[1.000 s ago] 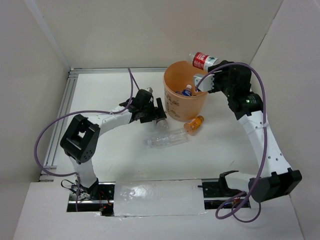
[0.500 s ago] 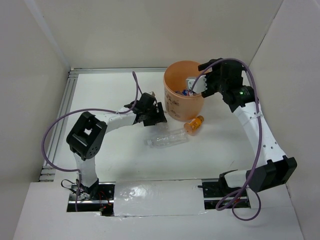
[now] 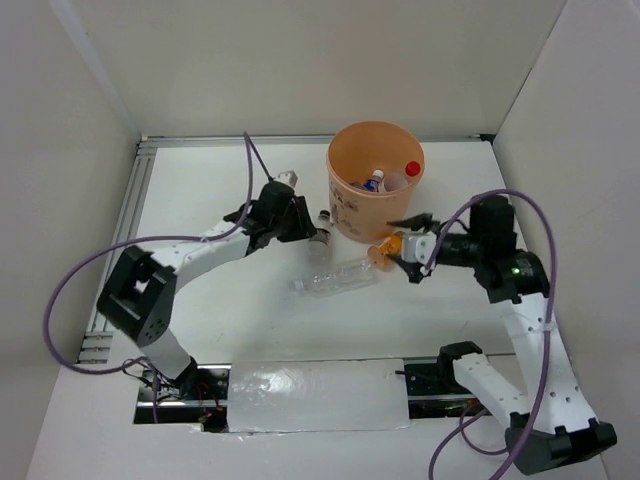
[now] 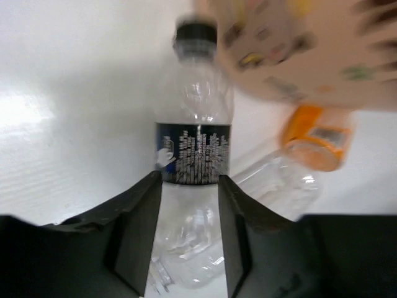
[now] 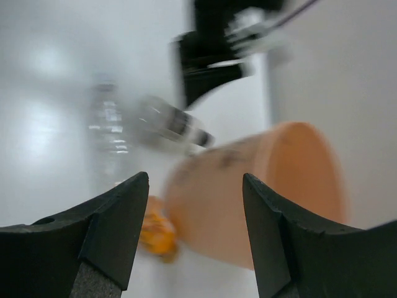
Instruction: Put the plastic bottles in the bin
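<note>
The peach-orange bin [image 3: 345, 205] stands at the back middle with a red-capped bottle [image 3: 411, 169] and a white-capped, blue-label bottle [image 3: 375, 180] inside. My left gripper [image 3: 306, 226] is closing on a clear black-label bottle [image 4: 193, 139] just left of the bin [image 4: 298, 56]; its body fills the gap between the fingers [image 4: 139, 230]. A clear bottle [image 3: 336, 277] lies in front of the bin. A small orange bottle [image 3: 386, 251] lies at the bin's foot. My right gripper [image 3: 408, 248] is open just right of it, with the orange bottle [image 5: 156, 231] low ahead of the jaws.
White walls close in the table on the left, back and right. A metal rail [image 3: 128, 215] runs along the left edge. Purple cables loop over both arms. The right wrist view shows the left gripper [image 5: 211, 62] beyond the bin [image 5: 267, 192].
The right arm let the red-label bottle fall into the bin and swung down to the orange bottle. The left gripper began closing on the black-label bottle and barely moved.
</note>
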You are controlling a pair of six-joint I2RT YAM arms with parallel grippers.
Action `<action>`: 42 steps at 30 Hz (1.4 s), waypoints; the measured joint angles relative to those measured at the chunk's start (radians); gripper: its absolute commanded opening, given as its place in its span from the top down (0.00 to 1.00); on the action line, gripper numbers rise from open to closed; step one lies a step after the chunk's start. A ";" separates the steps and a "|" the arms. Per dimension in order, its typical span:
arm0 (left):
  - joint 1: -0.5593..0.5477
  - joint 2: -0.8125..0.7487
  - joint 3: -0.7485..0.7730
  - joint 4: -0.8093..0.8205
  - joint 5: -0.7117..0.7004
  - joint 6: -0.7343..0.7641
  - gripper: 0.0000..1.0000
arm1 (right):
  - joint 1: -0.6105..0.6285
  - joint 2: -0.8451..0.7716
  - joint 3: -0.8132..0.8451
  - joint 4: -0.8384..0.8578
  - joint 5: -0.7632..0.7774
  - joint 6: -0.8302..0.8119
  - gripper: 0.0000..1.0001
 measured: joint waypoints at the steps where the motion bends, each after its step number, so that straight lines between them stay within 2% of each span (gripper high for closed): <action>1: 0.002 -0.041 0.000 -0.004 -0.010 0.025 0.84 | 0.016 -0.011 -0.057 -0.009 -0.035 0.004 0.31; 3: 0.004 -0.122 0.013 0.000 -0.028 0.072 0.84 | 0.055 -0.009 -0.185 -0.010 -0.057 0.033 0.27; 6: 0.003 -0.229 0.061 0.034 -0.037 0.145 0.86 | 0.126 0.037 -0.327 0.040 -0.009 0.122 0.19; 8: 0.000 -0.272 0.099 0.076 -0.036 0.185 0.92 | 0.186 0.068 -0.369 0.064 0.039 0.169 0.19; 10: -0.005 -0.290 0.150 0.106 -0.035 0.228 0.92 | 0.238 0.101 -0.374 0.100 0.082 0.208 0.19; 11: -0.006 -0.287 0.184 0.114 -0.035 0.240 0.82 | 0.265 0.131 -0.374 0.145 0.108 0.235 0.17; 14: -0.009 -0.248 0.283 0.095 -0.036 0.284 0.42 | 0.273 0.145 -0.377 0.183 0.135 0.257 0.13; 15: -0.009 -0.229 0.306 0.092 -0.037 0.291 0.20 | 0.273 0.146 -0.377 0.197 0.147 0.264 0.11; 17: -0.010 -0.200 0.305 0.087 -0.035 0.300 0.08 | 0.274 0.145 -0.377 0.221 0.163 0.276 0.09; 25: -0.010 -0.009 0.176 -0.002 -0.016 0.331 0.08 | 0.275 0.108 -0.378 0.238 0.214 0.318 0.09; 30: -0.014 0.077 0.166 -0.044 -0.020 0.327 0.09 | 0.275 0.071 -0.379 0.239 0.232 0.347 0.09; 42: -0.079 0.292 0.231 -0.068 -0.049 0.119 0.07 | 0.275 0.071 -0.391 0.238 0.246 0.365 0.09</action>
